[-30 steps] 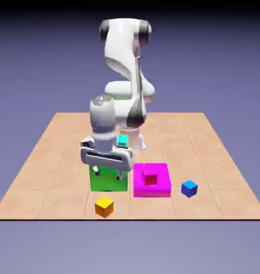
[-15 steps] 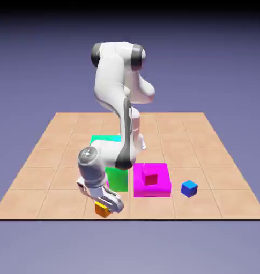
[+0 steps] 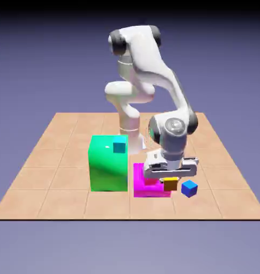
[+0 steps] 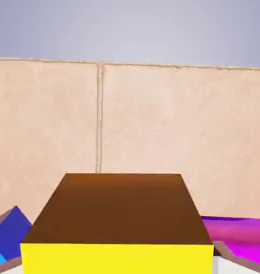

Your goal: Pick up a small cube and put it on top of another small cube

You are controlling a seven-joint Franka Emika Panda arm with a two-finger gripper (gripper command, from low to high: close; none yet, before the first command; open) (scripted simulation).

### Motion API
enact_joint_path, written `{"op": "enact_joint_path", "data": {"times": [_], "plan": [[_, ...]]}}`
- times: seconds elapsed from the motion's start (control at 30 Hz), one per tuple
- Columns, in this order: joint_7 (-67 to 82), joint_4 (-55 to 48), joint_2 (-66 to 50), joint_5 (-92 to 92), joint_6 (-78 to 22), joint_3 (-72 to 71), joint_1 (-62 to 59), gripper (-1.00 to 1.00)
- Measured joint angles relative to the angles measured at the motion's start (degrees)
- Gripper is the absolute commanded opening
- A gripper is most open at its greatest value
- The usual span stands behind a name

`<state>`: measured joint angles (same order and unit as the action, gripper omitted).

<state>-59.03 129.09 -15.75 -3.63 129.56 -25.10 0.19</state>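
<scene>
We see a tan tiled table (image 3: 57, 160) with the white jointed robot arm (image 3: 153, 69) bending down over its near part. On the exterior view's left of the arm's hand stands a tall bright green block (image 3: 108, 166), which carries a small teal cube (image 3: 119, 145) on its top face. Just beside it, on the exterior view's right, lies a low magenta block (image 3: 140, 182), partly hidden by the hand; a bit of small red cube (image 3: 149, 181) shows on it under the hand.

The gripper (image 3: 170, 181) hangs above the right edge of the magenta block, and we see its fingers closed on the small orange cube with a yellow face (image 3: 170, 184), which is held clear of the table. In the hand view that cube (image 4: 118, 219) fills the lower middle, its yellow face toward the camera and its orange side running away from it, hiding the fingertips.

A small blue cube (image 3: 189, 188) sits on the table just to the exterior view's right of the held cube, close to it and slightly lower. In the hand view a blue corner (image 4: 8, 233) shows at the lower left and a strip of magenta (image 4: 236, 233) at the lower right.
</scene>
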Motion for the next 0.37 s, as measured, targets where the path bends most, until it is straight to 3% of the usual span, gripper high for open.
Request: {"op": "enact_joint_path", "data": {"times": [0.13,0.23,0.27,0.37], "plan": [[0.6,1.6,1.7,-2.6,-0.6,-5.6,2.2,-1.00],[-2.4,3.4,-4.5,-7.1,6.7,-2.7,4.4,-1.00],[-3.3,3.9,-6.2,-8.3,8.7,-1.9,5.0,1.00],[-2.4,3.3,-4.1,-7.0,6.3,-2.8,4.3,1.00]]}}
